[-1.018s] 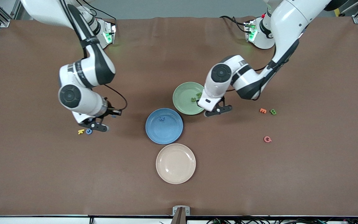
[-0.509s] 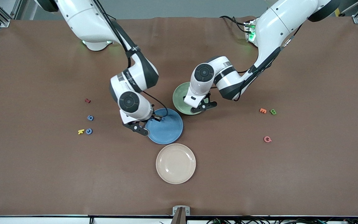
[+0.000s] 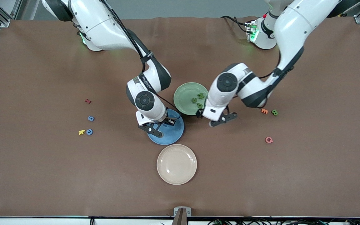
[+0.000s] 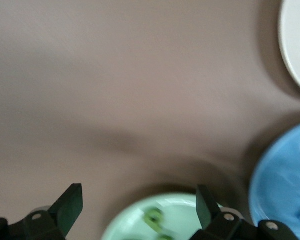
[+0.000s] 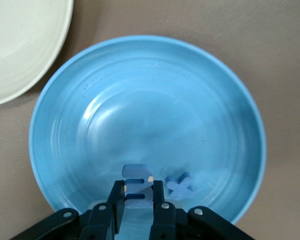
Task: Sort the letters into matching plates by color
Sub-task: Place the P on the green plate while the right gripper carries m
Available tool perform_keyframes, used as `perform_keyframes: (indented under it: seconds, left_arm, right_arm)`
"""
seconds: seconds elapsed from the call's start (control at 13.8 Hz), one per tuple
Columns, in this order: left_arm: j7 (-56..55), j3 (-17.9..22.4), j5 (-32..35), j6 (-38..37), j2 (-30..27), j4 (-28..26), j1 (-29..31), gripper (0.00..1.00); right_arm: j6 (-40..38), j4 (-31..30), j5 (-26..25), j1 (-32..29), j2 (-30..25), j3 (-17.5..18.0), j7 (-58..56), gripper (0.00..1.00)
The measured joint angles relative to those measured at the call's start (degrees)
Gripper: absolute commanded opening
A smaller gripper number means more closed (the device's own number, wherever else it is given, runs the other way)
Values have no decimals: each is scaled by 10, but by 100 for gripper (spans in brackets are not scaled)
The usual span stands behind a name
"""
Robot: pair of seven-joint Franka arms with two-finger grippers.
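Note:
My right gripper point(image 3: 161, 125) is shut on a blue letter point(image 5: 137, 186) and holds it low over the blue plate point(image 3: 171, 137). In the right wrist view a blue X point(image 5: 181, 186) lies in that plate point(image 5: 140, 100) beside the held letter. My left gripper point(image 3: 217, 118) is open and empty, over the table beside the pale green plate point(image 3: 184, 93), which holds three green letters point(image 3: 194, 100). The left wrist view shows that plate point(image 4: 190, 215) with a green letter point(image 4: 154, 217). Two blue letters point(image 3: 90, 118) lie toward the right arm's end. One green letter point(image 3: 274, 112) lies toward the left arm's end.
A beige plate point(image 3: 177, 164) sits nearer the front camera than the blue plate. A yellow letter point(image 3: 81, 132) and a red letter point(image 3: 88, 101) lie by the loose blue letters. An orange letter point(image 3: 264, 111) lies beside the green one, with a pink letter point(image 3: 269, 140) nearer the camera.
My right gripper has carried a blue letter from the right arm's end to over the blue plate. My left gripper passed over the green plate, left a third green letter there, and drew back.

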Motion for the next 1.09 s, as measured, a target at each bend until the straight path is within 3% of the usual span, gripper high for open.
perform_keyframes:
  seconds: [0.07, 0.15, 0.36, 0.65, 0.87, 1.09]
  left_arm:
    - [37, 0, 0, -18, -11, 0, 22, 100]
    - [77, 0, 0, -34, -21, 0, 45, 100]
    - [187, 0, 0, -69, -39, -4, 113, 98]
    - [315, -1, 0, -75, -48, -28, 197, 93]
    - [399, -17, 0, -56, -51, -64, 269, 91]
    - [472, -23, 4, 15, -52, -122, 335, 89]
  right_arm:
    - [9, 1, 1, 4, 5, 0, 0, 18]
    - [14, 1, 2, 7, 9, 0, 0, 28]
    - [17, 3, 3, 9, 13, -1, 0, 99]
    - [7, 12, 3, 8, 11, -4, 0, 100]
    - [-102, 27, 2, -4, -22, -17, -35, 100]
    - [-220, 18, 1, -58, -99, -28, -130, 100]
